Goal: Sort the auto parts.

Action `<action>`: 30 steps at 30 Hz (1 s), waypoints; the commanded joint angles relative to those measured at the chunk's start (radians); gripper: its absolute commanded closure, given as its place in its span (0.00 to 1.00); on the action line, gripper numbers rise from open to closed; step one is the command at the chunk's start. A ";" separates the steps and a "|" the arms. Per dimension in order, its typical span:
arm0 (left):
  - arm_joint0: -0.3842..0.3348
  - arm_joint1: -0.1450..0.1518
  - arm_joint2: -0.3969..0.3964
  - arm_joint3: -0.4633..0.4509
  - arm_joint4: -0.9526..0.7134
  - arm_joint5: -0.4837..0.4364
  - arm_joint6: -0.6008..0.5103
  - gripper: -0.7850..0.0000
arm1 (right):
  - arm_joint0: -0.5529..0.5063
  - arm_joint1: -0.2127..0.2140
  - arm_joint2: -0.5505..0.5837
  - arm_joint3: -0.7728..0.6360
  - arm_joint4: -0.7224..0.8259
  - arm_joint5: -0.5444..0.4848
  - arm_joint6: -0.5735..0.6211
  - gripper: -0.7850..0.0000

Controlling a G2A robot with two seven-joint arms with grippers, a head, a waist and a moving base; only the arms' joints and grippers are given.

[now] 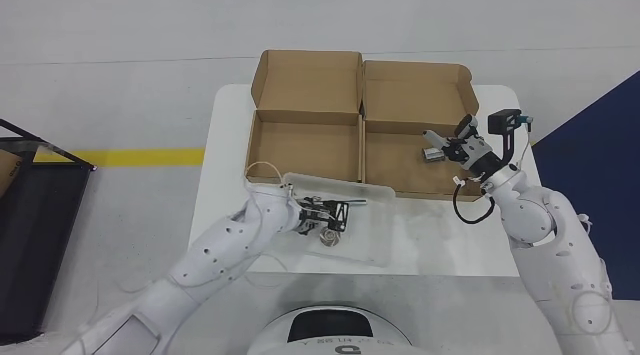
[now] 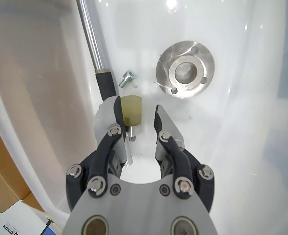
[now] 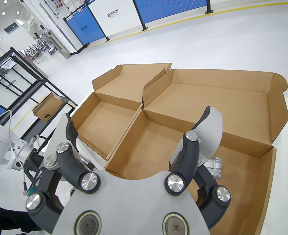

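On the white tabletop (image 1: 450, 245), two open cardboard boxes sit side by side at the far edge, the left box (image 1: 305, 150) (image 3: 102, 121) touching the right box (image 1: 400, 160) (image 3: 153, 143), both with their lids folded back. Nearer, left of centre, lies a shallow translucent white plastic tray (image 1: 372, 237) (image 2: 244, 99) that holds the loose auto parts. The left tool (image 1: 325, 215) (image 2: 137, 110) is down inside this tray with its fingers apart, and a short yellowish rubber cylinder on a threaded metal stud (image 2: 131, 110) lies between them; it sits close against one black pad and clear of the other, though I cannot tell whether it touches the near pad. Beside that same finger runs a long polished metal rod with a black sleeve around its middle. A small socket-head bolt (image 2: 128, 78) lies just beside the sleeve, and a round metal flange with a raised hub and small holes (image 2: 185, 68) rests flat on the tray floor, apart from the bolt. The right tool (image 1: 462, 145) (image 3: 139, 121) hangs above the right box with its fingers spread wide and nothing between them. Below it, on that box's floor, lies a small pale metal fitting (image 1: 433, 153) (image 3: 216, 167), partly hidden behind one finger.
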 commanded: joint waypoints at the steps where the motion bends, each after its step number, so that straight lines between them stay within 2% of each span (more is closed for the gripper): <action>1: -0.010 -0.007 0.010 0.023 -0.011 0.009 -0.017 0.66 | 0.000 0.000 0.000 0.000 0.000 0.000 0.000 0.00; 5: -0.027 -0.019 0.032 0.054 -0.022 0.015 -0.039 0.69 | 0.000 0.000 0.000 0.000 0.000 0.000 0.000 0.00; 7: -0.032 -0.024 0.041 0.063 -0.023 0.021 -0.048 0.73 | 0.000 0.000 0.000 0.000 0.000 0.000 0.000 0.00; 9: -0.036 -0.028 0.047 0.070 -0.026 0.025 -0.052 0.88 | 0.000 0.000 0.000 0.000 0.000 0.000 0.000 0.00; 10: -0.038 -0.029 0.048 0.071 -0.027 0.029 -0.054 1.00 | 0.000 0.000 0.000 0.000 0.000 0.000 0.000 0.00; 14: -0.036 -0.031 0.049 0.063 -0.025 0.047 -0.061 1.00 | 0.000 0.000 0.000 0.000 0.000 0.000 0.000 0.00; 19: -0.012 -0.019 0.027 0.000 -0.010 0.062 -0.054 1.00 | 0.000 0.000 0.000 0.000 0.000 0.000 0.000 0.00; 24: 0.053 0.010 -0.035 -0.123 0.031 0.099 -0.049 1.00 | 0.000 0.000 0.000 0.000 0.000 0.000 0.000 0.00; 30: 0.178 0.063 -0.159 -0.311 0.076 0.125 0.064 1.00 | 0.000 0.000 0.000 0.000 0.000 0.000 0.000 0.00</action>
